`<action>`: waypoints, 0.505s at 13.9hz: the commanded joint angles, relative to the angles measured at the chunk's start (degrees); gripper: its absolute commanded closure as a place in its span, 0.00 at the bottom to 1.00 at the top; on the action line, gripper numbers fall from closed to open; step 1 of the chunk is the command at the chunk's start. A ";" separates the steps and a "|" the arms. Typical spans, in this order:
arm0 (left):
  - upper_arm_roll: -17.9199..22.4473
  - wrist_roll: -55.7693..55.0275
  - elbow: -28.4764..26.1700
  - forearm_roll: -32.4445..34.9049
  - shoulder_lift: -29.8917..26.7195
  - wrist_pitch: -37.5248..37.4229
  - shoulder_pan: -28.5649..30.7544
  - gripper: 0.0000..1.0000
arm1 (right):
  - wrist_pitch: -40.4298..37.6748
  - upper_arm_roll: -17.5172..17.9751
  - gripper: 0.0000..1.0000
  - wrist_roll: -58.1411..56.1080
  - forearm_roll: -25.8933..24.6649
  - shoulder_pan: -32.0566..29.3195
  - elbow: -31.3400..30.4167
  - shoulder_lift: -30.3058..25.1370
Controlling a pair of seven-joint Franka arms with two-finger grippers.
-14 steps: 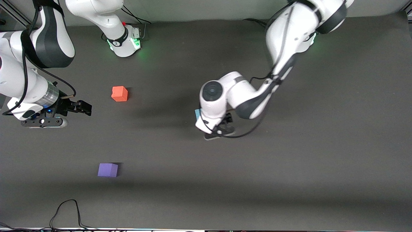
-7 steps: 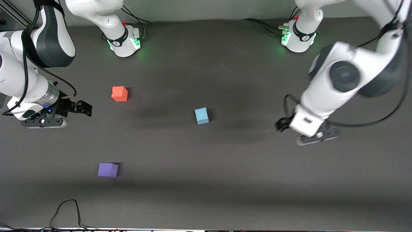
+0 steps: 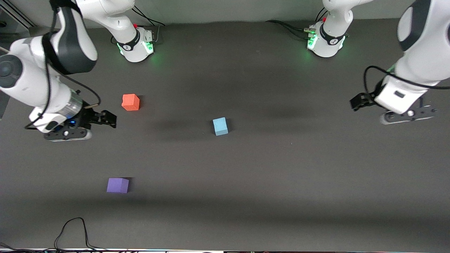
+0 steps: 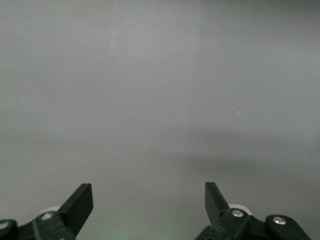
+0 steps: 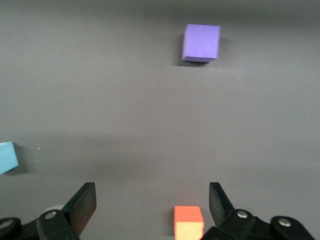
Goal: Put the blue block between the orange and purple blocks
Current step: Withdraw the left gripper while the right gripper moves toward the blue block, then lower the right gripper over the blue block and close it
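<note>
1. The blue block is seen mid-surface, cut off in the right wrist view.
2. The orange block is partly cropped there; the purple block lies farther away.
3. Left tool and right tool are held spread, empty.
4. No writing is legible.

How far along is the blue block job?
Little looks done: the blue block sits mid-table, away from the orange block and purple block. Both hands are open and empty, the right hand beside the orange block, the left hand at its own end. Pickup and placement remain.
</note>
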 commanded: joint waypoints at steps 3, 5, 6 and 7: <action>15.43 4.98 -1.58 0.63 -2.91 -0.32 -10.86 0.00 | 1.43 -0.11 0.00 5.29 0.90 5.83 2.90 3.79; 19.85 6.47 -0.88 0.72 -2.91 -1.10 -14.22 0.00 | 1.42 -0.11 0.00 5.38 0.90 12.13 5.27 6.24; 19.78 7.35 -0.18 0.72 -2.74 -1.54 -14.31 0.00 | 1.16 -0.11 0.00 5.47 0.90 16.52 7.54 8.78; 19.78 7.45 0.00 0.72 -2.65 -1.89 -14.40 0.00 | 0.90 -0.11 0.00 6.60 0.90 20.04 9.57 10.55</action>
